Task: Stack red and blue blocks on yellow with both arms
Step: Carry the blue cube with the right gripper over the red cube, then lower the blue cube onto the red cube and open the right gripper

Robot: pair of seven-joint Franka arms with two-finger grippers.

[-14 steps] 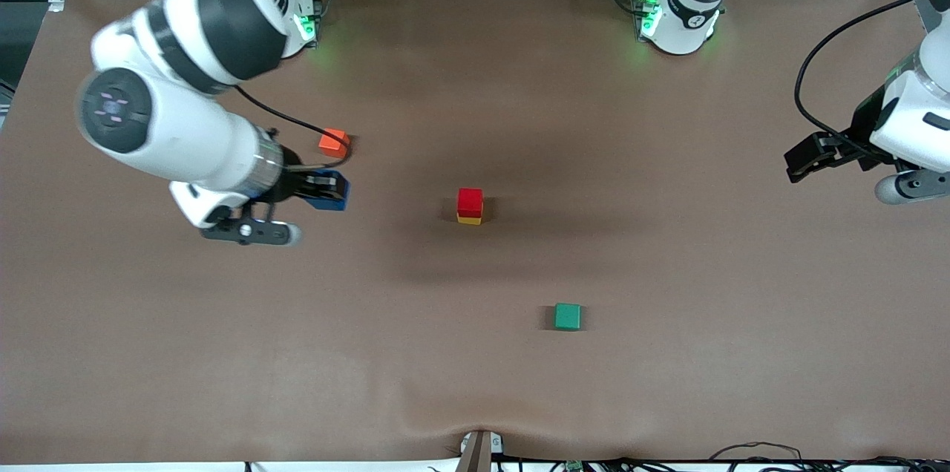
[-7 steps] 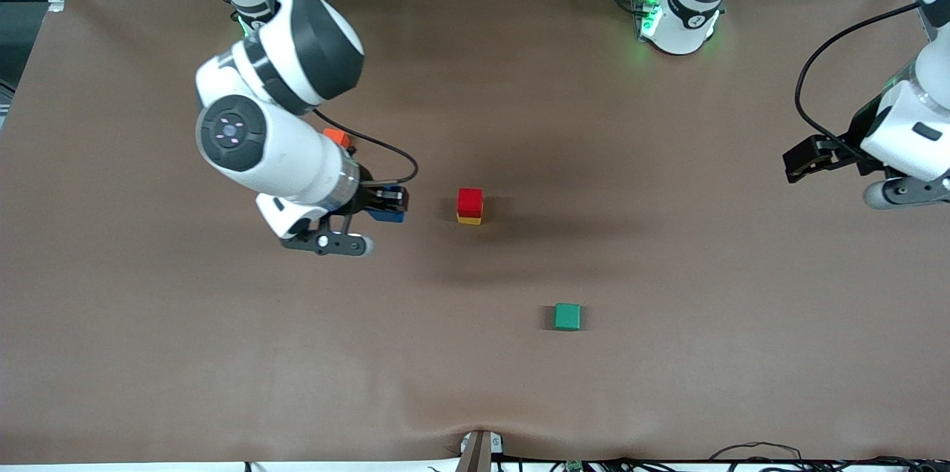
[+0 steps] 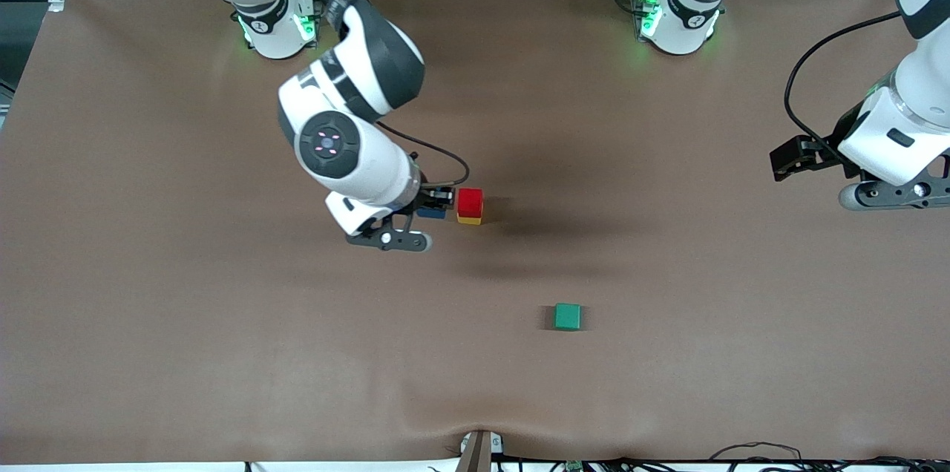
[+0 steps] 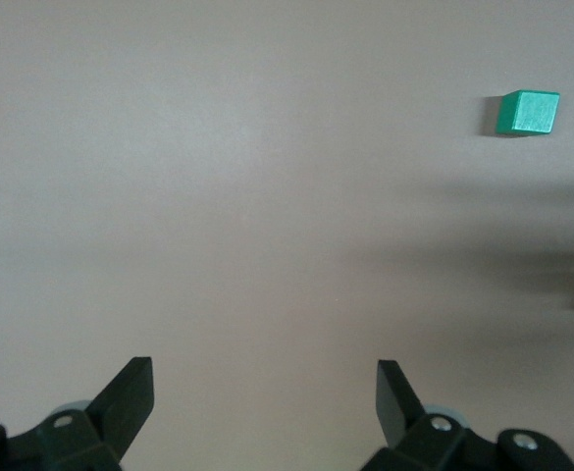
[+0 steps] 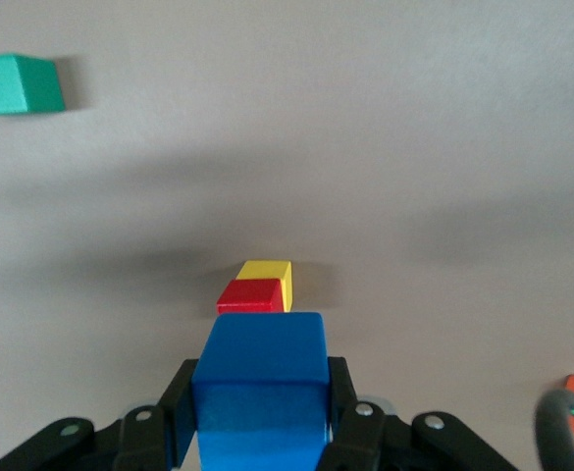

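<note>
The right gripper [image 3: 436, 203] is holding the blue block [image 5: 260, 391] squarely between its jaws, above the desk [image 3: 223, 353] just beside the red block [image 3: 470, 202], which is sitting flat on the yellow block [image 3: 469, 220]. The left gripper [image 4: 265, 392], jaws spread wide, is waiting over the left arm's end of the desk.

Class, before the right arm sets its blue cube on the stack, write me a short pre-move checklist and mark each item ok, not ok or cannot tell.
1. Small matte blue cube clamped in right gripper: ok.
2. Crimson red cube seated on bright yellow cube: ok.
3. Blue cube directly above the red cube: not ok, it is beside the stack.
4. Left gripper open and waiting at its own end of the table: ok.
5. Green cube apart from the stack, nearer the front camera: ok.
</note>
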